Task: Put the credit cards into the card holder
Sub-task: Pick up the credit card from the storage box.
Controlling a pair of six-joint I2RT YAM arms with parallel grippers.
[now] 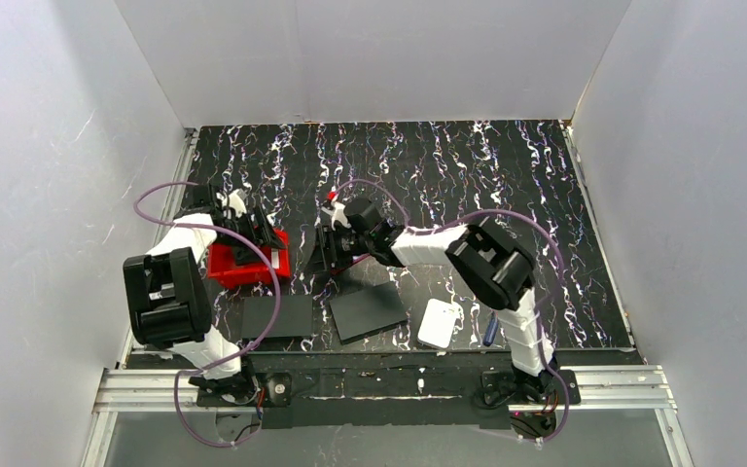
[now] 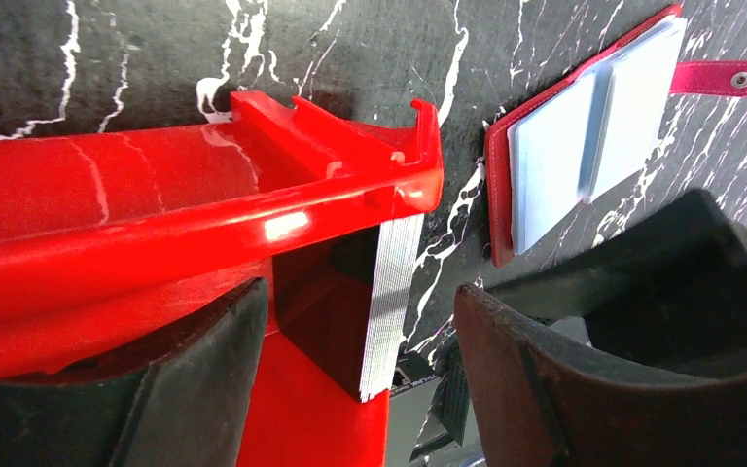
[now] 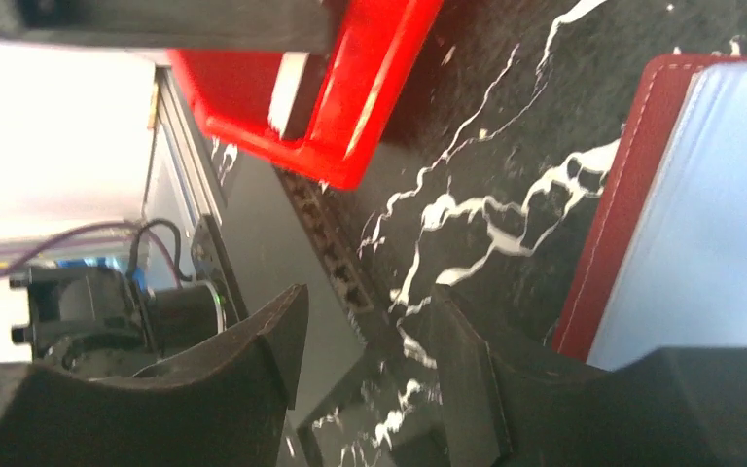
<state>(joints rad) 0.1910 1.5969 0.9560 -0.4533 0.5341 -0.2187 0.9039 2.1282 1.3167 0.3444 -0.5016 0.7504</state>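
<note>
The card holder (image 2: 499,185) lies open on the black marbled table (image 2: 350,49). Its dark red cover frames pale blue leaves (image 2: 554,165), and a studded strap (image 2: 715,76) sticks out. Just beside it, a glossy red plastic bin (image 2: 107,195) holds a stack of thin cards (image 2: 389,292) on edge. The left gripper (image 2: 360,311) straddles the stack, jaws apart, clamping nothing. The right gripper (image 3: 365,341), beside the holder's edge, is also spread and empty.

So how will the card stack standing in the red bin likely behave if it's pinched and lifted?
The card stack shows many thin separate edges, so it probably fans or sheds cards unless squeezed squarely. The edges run straight, suggesting stiff cards. Standing on edge in the red bin, it may topple if nudged.
</note>
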